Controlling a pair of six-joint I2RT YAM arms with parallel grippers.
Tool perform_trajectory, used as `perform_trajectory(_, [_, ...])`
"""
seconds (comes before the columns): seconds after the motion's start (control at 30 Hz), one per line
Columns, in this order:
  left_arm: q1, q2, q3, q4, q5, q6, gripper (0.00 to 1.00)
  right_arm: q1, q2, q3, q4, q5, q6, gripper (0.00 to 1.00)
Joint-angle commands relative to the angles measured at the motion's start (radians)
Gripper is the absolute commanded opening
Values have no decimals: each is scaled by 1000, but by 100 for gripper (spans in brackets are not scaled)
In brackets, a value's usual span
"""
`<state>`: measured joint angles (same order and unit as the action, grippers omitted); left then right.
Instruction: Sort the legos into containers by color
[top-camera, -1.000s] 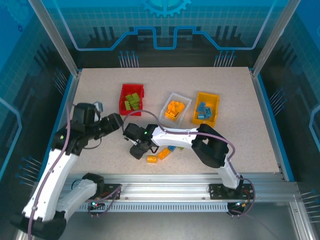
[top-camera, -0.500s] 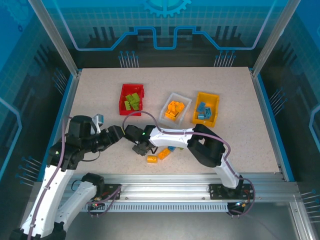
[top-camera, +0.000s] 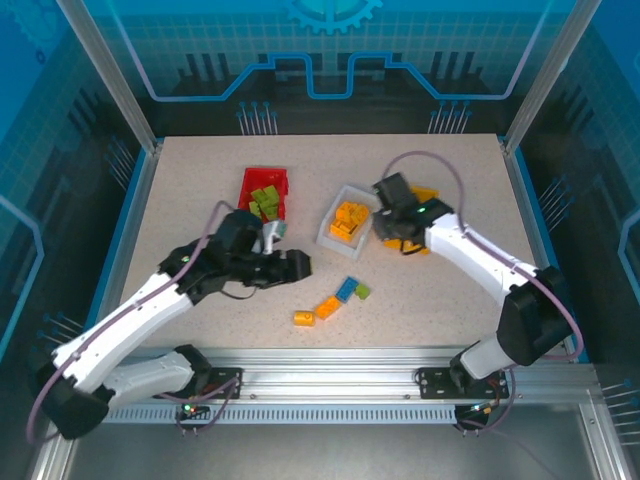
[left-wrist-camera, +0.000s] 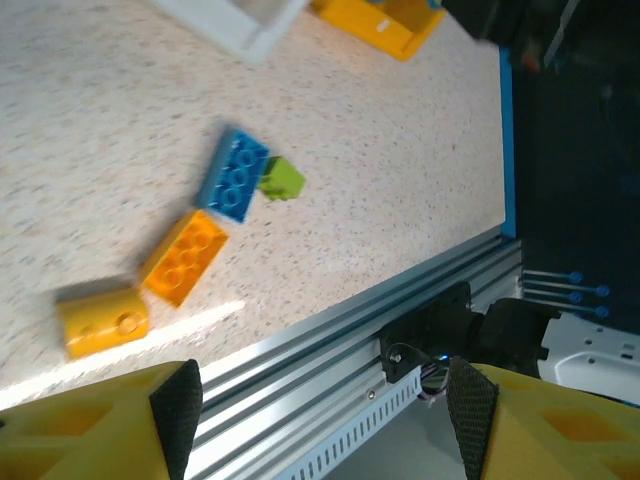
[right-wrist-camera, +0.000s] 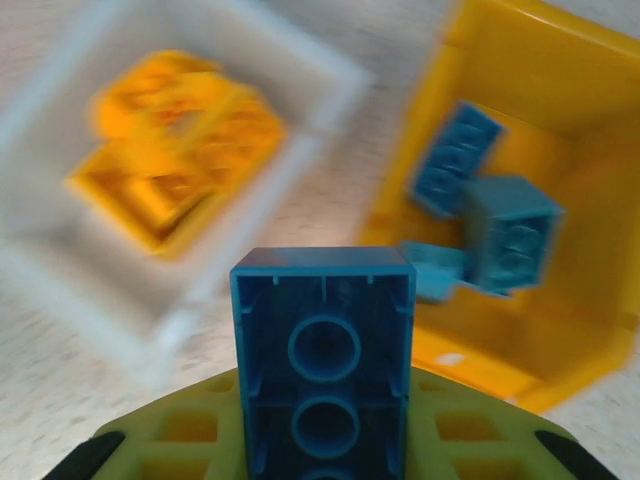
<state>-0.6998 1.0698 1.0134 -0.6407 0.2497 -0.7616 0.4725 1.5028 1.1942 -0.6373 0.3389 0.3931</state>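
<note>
Speckled beige worktop (top-camera: 450, 290) below. Clamped in right end effector (right-wrist-camera: 322, 430): small blue plastic brick (right-wrist-camera: 323, 340), just short of yellow-orange plastic bin (right-wrist-camera: 560, 90), upper right, matching blues inside. Left end effector (left-wrist-camera: 322, 400) spread apart above loose bricks (left-wrist-camera: 235, 175).

Left fingers (left-wrist-camera: 100, 425) apart, right fingers (right-wrist-camera: 170, 435) pinched.

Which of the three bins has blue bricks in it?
The yellow-orange bin, rightmost of the three, holds blue bricks. The red bin holds green bricks and the white bin orange bricks.
</note>
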Motion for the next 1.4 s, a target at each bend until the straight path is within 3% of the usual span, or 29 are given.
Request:
perform_trajectory(0.0, [-129, 93, 99, 107, -186, 7, 70, -116, 31, -2, -15, -111, 11, 22])
perform_trajectory(0.13, [-239, 229, 190, 147, -266, 33, 70, -239, 161, 116, -28, -179, 14, 23])
perform_trajectory(0.33, [-292, 347, 256, 167, -276, 44, 70, -296, 354, 300, -77, -207, 43, 27])
perform_trajectory(0.6, [-320, 415, 256, 103, -320, 94, 72, -310, 409, 355, -94, -226, 61, 51])
perform_trajectory(0.83, [-322, 514, 284, 9, -365, 187, 73, -279, 246, 291, -71, -205, 22, 55])
perform_trajectory(1.03, [-322, 613, 351, -49, -365, 199, 72, -204, -26, 143, -41, -115, -18, 51])
perform_trajectory(1.23, [-330, 761, 456, -106, -378, -94, 70, -130, -312, -60, -61, -97, -12, 53])
perform_trajectory(1.37, [-348, 828, 489, -64, -363, -323, 70, -120, -491, -162, -82, -169, -45, 58])
